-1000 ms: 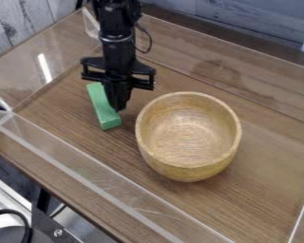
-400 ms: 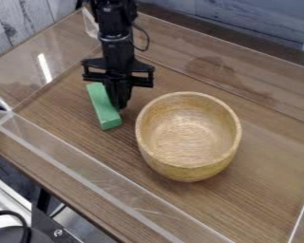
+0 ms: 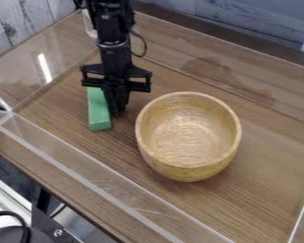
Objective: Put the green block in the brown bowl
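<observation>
The green block (image 3: 100, 112) lies flat on the wooden table, left of the brown bowl (image 3: 189, 135). My gripper (image 3: 115, 104) points straight down with its dark fingers pressed together, shut. The fingertips are low at the block's far right edge, touching or nearly touching it. Nothing shows between the fingers. The bowl stands upright and empty, a short gap to the right of the gripper. The arm hides the far end of the block.
Clear plastic walls (image 3: 66, 171) run along the front and left edges of the table. A grey wall (image 3: 243, 14) stands at the back. The arm's black column (image 3: 111, 28) rises behind the block.
The gripper has sunk slightly and edged left against the block's right side. The block now lies a little more upright in the picture, its near end swung left.
</observation>
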`<action>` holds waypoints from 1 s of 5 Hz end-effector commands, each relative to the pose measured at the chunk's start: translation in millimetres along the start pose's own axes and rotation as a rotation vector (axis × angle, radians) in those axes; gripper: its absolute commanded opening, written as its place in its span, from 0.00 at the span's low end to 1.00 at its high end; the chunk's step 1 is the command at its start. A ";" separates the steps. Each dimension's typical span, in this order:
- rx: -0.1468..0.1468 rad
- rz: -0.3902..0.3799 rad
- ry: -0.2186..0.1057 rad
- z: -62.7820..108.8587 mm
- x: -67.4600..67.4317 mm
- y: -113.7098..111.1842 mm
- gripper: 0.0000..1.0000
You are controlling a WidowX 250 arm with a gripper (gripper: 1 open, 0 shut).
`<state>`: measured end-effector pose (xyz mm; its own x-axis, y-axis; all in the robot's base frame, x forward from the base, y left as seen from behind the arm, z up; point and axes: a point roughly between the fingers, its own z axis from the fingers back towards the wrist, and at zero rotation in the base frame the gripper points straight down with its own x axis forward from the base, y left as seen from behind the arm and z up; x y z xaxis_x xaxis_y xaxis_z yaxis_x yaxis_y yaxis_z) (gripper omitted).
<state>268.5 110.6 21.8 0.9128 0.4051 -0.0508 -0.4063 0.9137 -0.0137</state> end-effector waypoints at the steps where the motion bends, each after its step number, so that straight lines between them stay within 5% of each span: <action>1: 0.015 0.005 -0.039 10.7 10.6 2.1 0.00; 3: 0.004 0.029 -0.068 11.3 2.0 4.1 0.00; 5: -0.004 0.060 -0.065 10.1 8.4 -5.4 0.00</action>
<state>268.0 106.1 20.7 0.8860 0.4624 -0.0349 -0.4630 0.8863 -0.0110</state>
